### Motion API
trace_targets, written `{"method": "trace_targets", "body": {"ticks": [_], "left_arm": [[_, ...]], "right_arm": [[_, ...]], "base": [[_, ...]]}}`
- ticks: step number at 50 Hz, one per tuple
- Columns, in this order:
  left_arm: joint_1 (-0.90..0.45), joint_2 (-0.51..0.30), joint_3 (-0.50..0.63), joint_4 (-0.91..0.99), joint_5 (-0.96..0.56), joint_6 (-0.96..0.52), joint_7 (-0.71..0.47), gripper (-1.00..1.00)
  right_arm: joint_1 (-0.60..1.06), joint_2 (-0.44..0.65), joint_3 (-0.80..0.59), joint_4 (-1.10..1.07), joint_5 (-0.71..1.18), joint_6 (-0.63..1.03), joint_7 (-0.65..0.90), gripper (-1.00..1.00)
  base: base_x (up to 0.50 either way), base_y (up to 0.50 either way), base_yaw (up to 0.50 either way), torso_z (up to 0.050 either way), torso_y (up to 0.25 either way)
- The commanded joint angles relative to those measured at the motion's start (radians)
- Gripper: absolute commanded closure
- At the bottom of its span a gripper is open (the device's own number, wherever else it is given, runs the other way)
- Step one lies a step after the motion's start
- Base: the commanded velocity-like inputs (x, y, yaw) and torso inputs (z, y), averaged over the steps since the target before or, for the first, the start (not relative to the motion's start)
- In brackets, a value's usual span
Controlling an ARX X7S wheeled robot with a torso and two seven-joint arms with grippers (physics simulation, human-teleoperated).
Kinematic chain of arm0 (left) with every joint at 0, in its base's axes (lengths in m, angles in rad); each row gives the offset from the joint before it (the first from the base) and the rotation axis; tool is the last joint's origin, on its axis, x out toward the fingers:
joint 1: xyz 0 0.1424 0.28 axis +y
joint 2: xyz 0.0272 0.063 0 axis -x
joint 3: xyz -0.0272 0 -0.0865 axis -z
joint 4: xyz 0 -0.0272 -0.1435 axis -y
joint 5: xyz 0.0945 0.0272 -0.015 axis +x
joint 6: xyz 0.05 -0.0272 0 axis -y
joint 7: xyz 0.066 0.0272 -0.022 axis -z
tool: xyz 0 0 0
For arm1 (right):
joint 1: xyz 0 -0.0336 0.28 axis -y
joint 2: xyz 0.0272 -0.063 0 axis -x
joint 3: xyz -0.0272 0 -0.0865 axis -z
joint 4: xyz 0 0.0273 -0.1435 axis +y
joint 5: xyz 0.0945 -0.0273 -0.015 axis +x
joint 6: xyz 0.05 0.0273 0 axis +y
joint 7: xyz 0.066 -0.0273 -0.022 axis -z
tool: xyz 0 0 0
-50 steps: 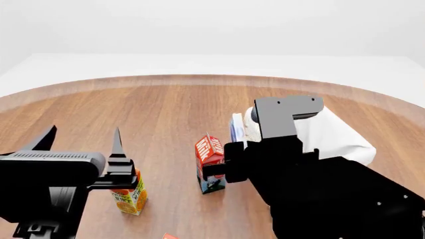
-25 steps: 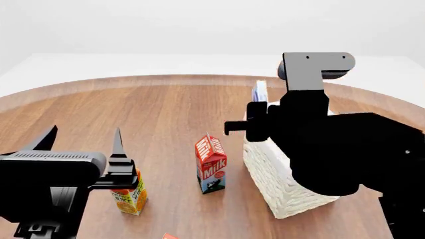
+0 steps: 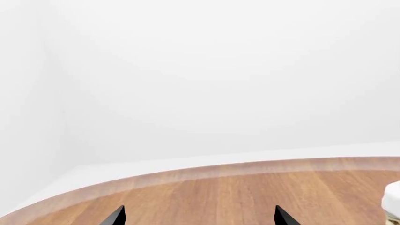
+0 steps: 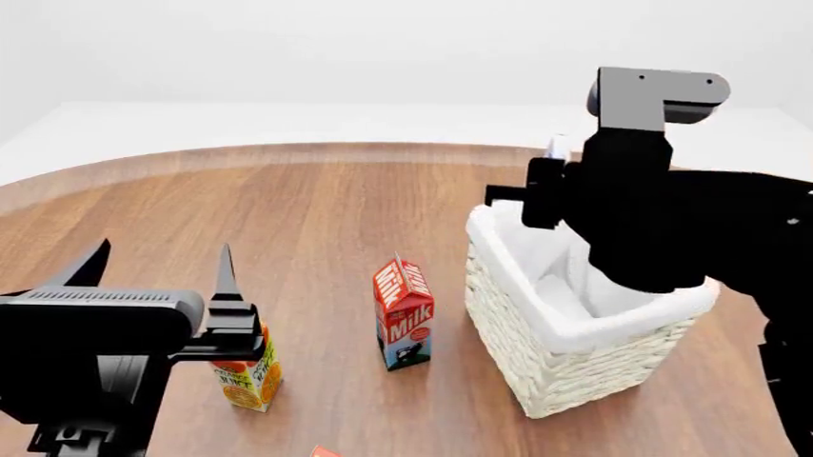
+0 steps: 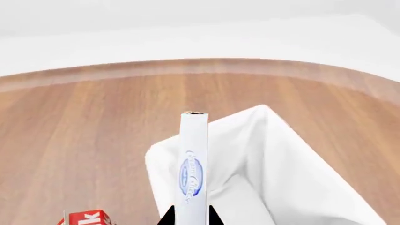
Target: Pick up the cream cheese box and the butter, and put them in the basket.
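Above the basket [image 4: 559,371], right gripper [image 5: 189,216] pinches the cream cheese box [image 5: 194,164], slim, white, blue oval logo, plain only from the right wrist. Head view adds woven wicker, milk carton [image 4: 404,314], left gripper [image 4: 159,276] spread empty.

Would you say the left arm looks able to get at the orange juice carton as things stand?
Probably yes. The left gripper is open and empty, and the orange juice carton stands just beneath its fingers with bare table around it. The milk carton stands well apart.
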Motion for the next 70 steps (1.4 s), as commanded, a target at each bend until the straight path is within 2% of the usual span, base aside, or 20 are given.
{"method": "trace_targets", "body": {"ticks": [1, 35, 70], "left_arm": [[0.000, -0.003, 0.007, -0.002, 0.003, 0.005, -0.002, -1.00], [-0.016, -0.012, 0.026, 0.003, -0.008, 0.007, -0.018, -1.00], [-0.010, -0.030, 0.022, 0.002, -0.021, 0.028, -0.030, -1.00]], "right_arm": [[-0.004, -0.005, -0.015, 0.077, -0.028, -0.007, -0.009, 1.00], [-0.036, -0.033, -0.032, 0.233, 0.046, -0.049, 0.054, 1.00], [-0.035, -0.044, -0.078, 0.328, -0.007, -0.070, 0.022, 1.00]], "base": [[0.00, 0.00, 0.00, 0.000, 0.000], [0.00, 0.00, 0.00, 0.000, 0.001], [0.00, 0.00, 0.00, 0.000, 0.001]]}}
